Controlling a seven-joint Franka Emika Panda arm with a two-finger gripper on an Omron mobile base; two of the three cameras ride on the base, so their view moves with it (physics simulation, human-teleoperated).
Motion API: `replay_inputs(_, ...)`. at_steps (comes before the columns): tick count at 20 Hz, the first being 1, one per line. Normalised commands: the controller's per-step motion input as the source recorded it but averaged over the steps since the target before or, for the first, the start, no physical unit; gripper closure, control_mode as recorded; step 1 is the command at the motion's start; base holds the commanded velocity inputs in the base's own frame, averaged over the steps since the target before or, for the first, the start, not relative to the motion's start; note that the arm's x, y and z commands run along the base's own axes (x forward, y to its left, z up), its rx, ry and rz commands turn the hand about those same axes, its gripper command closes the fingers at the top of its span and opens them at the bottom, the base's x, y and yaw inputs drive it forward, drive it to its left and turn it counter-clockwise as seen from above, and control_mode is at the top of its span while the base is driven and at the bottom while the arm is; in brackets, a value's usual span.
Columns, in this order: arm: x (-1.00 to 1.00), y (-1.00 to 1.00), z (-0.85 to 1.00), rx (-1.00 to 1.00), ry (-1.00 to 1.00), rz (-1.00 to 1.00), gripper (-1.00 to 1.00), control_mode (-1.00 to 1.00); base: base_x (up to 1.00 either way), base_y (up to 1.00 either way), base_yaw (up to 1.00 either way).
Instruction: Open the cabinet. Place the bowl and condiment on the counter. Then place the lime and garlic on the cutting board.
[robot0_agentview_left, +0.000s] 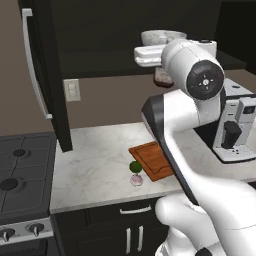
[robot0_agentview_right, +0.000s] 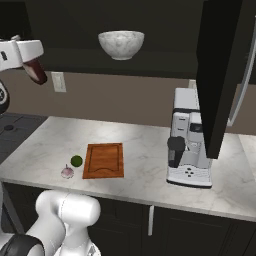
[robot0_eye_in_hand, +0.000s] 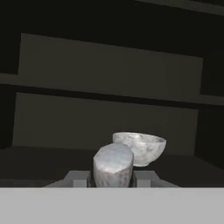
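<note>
The cabinet stands open, its door (robot0_agentview_left: 40, 75) swung left and the other door (robot0_agentview_right: 220, 75) swung right. On its shelf sits the marbled white bowl (robot0_agentview_left: 162, 37) (robot0_agentview_right: 121, 44) (robot0_eye_in_hand: 142, 148). My gripper (robot0_agentview_right: 31, 64) (robot0_agentview_left: 159, 70) (robot0_eye_in_hand: 113, 175) hangs in front of the shelf, shut on the dark-red condiment (robot0_agentview_right: 36, 71) (robot0_agentview_left: 162, 77), whose pale top (robot0_eye_in_hand: 113, 164) rises between the fingers. Down on the counter (robot0_agentview_left: 95, 160) (robot0_agentview_right: 145, 150), the lime (robot0_agentview_left: 135, 166) (robot0_agentview_right: 76, 160) and garlic (robot0_agentview_left: 136, 180) (robot0_agentview_right: 67, 172) lie just off the cutting board (robot0_agentview_left: 152, 160) (robot0_agentview_right: 104, 160).
A white coffee machine (robot0_agentview_left: 235, 130) (robot0_agentview_right: 187, 145) stands on the counter right of the board. The black gas stove (robot0_agentview_left: 20, 175) borders the counter on the left. A wall socket (robot0_agentview_left: 72, 90) sits on the back wall. My arm's elbow (robot0_agentview_left: 200, 80) rises over the board.
</note>
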Motion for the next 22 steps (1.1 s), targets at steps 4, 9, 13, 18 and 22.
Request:
replay_inputs(4,-0.2,0.18,-0.04,0.0,0.03,0.01,1.0,-1.0,0.0,0.0,0.0)
replay_inputs(9,-0.01,0.14,-0.25,0.0,0.08,0.0,1.0,-1.0,0.0,0.0,0.0)
replay_inputs(13,0.0,0.06,-0.33,0.0,0.1,0.0,1.0,-1.0,0.0,0.0,0.0)
replay_inputs(18,-0.22,0.0,-0.31,0.0,0.07,0.03,1.0,-1.0,0.0,0.0,0.0)
replay_inputs(22,-0.39,0.0,-0.2,0.0,0.01,0.04,1.0,-1.0,0.0,0.0,0.0)
